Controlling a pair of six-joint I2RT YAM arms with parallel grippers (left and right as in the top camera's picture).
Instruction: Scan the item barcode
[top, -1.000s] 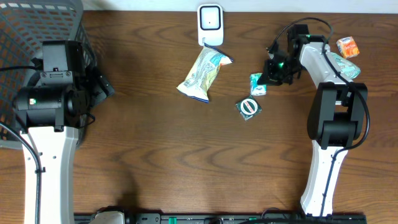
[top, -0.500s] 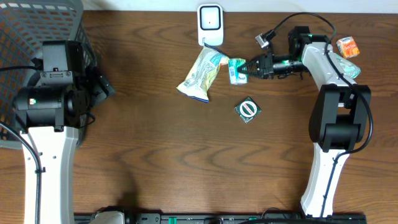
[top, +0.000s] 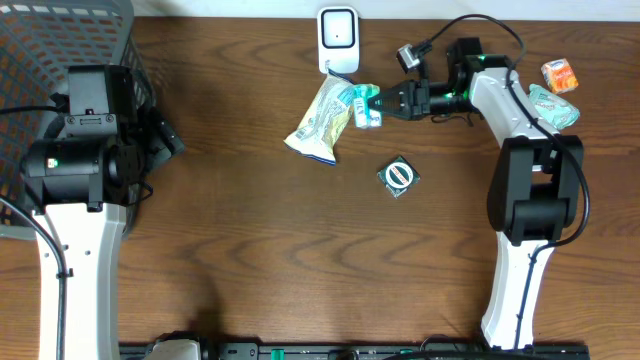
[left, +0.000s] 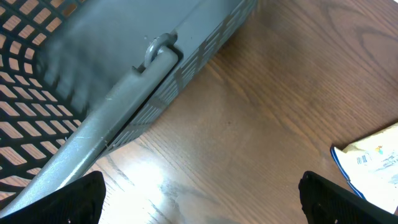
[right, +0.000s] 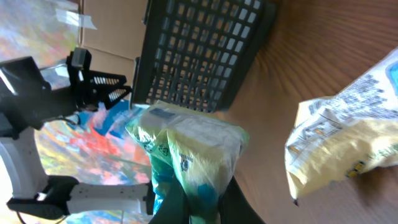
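Observation:
My right gripper (top: 388, 102) is shut on a small green and white packet (top: 367, 106) and holds it off the table, just below and right of the white scanner (top: 338, 38) at the back edge. In the right wrist view the packet (right: 193, 149) fills the middle, pinched at its lower end between the dark fingers (right: 177, 202). No barcode shows on it. My left gripper (left: 199, 199) stands open over bare wood beside the basket, with nothing between its fingers.
A yellow and white snack bag (top: 325, 120) lies left of the held packet. A square green packet (top: 400, 175) sits mid-table. An orange item (top: 560, 75) and a teal packet (top: 553, 105) lie at the far right. A grey basket (top: 60, 50) fills the back left corner.
My right gripper has lifted the small packet from beside the square green packet and carried it left toward the scanner. The left arm has not moved.

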